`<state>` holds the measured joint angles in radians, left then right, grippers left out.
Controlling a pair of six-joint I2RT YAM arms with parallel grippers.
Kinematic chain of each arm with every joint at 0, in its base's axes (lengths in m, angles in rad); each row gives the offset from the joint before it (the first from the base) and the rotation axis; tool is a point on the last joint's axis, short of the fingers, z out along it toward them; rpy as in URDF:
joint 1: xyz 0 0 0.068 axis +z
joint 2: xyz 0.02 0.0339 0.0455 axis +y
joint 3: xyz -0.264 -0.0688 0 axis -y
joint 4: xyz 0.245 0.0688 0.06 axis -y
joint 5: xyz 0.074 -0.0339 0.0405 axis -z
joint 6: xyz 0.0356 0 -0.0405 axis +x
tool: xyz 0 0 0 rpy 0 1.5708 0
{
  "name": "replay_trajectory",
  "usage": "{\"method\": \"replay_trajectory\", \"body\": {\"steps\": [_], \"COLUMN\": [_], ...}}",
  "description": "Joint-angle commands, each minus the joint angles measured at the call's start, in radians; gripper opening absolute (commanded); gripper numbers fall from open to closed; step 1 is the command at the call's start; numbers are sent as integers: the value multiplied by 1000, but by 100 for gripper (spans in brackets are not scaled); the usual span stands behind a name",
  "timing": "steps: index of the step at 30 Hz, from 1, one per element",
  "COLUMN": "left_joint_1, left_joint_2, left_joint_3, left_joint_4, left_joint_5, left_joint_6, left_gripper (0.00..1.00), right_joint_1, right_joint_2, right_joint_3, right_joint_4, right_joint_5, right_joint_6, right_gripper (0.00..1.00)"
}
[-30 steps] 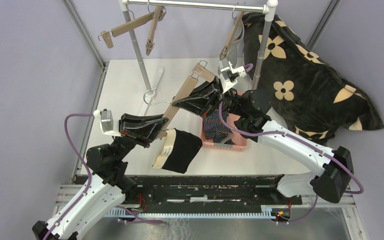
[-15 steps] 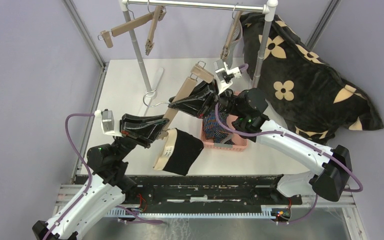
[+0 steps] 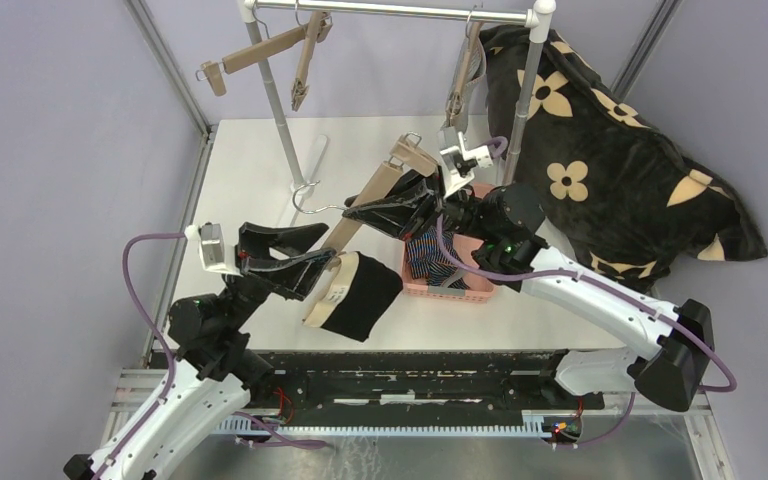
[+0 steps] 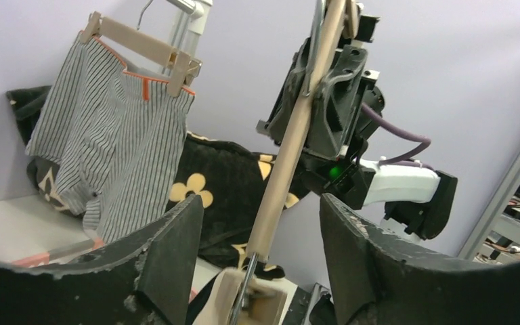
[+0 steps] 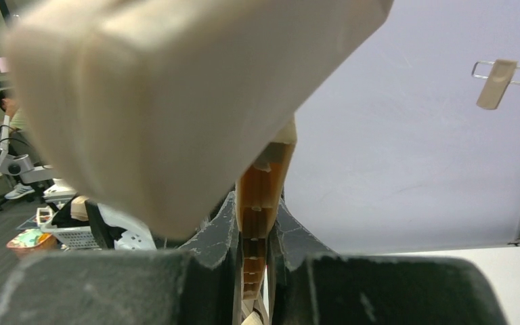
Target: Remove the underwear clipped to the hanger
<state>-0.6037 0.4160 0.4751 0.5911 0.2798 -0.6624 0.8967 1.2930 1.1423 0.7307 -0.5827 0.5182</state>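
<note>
My right gripper is shut on a tilted wooden hanger, held above the table. The black underwear with the beige waistband hangs at the hanger's lower end. My left gripper is open there, one finger on each side of the hanger bar and touching neither it nor the cloth. The grey-and-white striped underwear is clipped to another hanger on the rail. The navy striped underwear lies in a pink basket.
A clothes rack spans the back, with empty wooden hangers at its left end. A big black flower-print cushion fills the right. A rack post stands just behind the held hanger.
My left gripper, shut at the hanger's lower end before, has opened. The right gripper has held the hanger in nearly the same place.
</note>
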Motion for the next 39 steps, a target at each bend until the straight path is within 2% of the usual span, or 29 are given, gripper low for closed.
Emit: {"method": "replay_trajectory", "body": {"steps": [1,5,10,17,25,27,29,32,34,35,37,38,39], "left_joint_1": [1,1,1,2,1,1,1,0,1,1,1,0,1], "left_joint_2": [-48,-58,-35,-56,-102,-107,-99,-75,-60,-54,-43,-38,-35], "left_joint_3": [48,57,53,45,26,24,26,41,51,57,70,79,89], "left_joint_4": [-133,-199,-168,-174,-169,-170,-163,-164,-165,-165,-164,-168,-180], "left_joint_5": [-17,26,116,121,32,11,11,9,-8,-19,-42,-57,-75], "left_joint_6": [64,91,81,90,127,135,146,156,173,183,203,217,220], "left_gripper": [72,78,78,69,63,57,46,18,7,5,6,13,27], "right_joint_1": [-1,-1,-1,-1,-1,-1,-1,-1,-2,-2,-3,-4,-3], "right_joint_2": [-67,-65,-55,-58,-27,-17,-8,7,22,30,48,56,63], "right_joint_3": [-4,-8,-12,-12,-20,-18,-16,-12,-5,-3,10,21,28], "right_joint_4": [65,96,118,111,142,150,166,177,187,190,192,191,187], "right_joint_5": [46,48,52,89,125,127,131,144,151,153,157,154,151], "right_joint_6": [-49,-27,-10,-38,-39,-32,-23,-23,-22,-24,-24,-24,-24], "right_gripper": [1,1,1,1,1,1,1,1,1,1,1,1,1]}}
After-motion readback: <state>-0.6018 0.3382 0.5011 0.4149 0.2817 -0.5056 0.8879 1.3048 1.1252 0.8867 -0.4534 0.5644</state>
